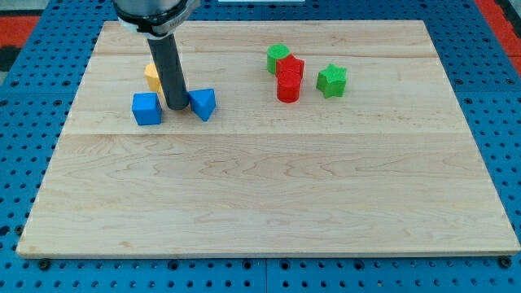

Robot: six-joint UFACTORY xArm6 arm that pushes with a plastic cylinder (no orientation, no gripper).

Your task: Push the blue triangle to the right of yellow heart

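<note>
The blue triangle (203,103) lies on the wooden board at the upper left. My tip (177,107) stands just to its left, touching or nearly touching it. The rod (170,69) rises from there toward the view's top. The yellow heart (153,76) sits up and left of the tip, and the rod hides much of it. The blue triangle is right of and slightly below the yellow heart.
A blue cube (147,108) lies just left of my tip. A green block (278,58), two red blocks (290,68) (288,88) and a green star (331,80) cluster at the upper right. The board's top edge (260,22) is close.
</note>
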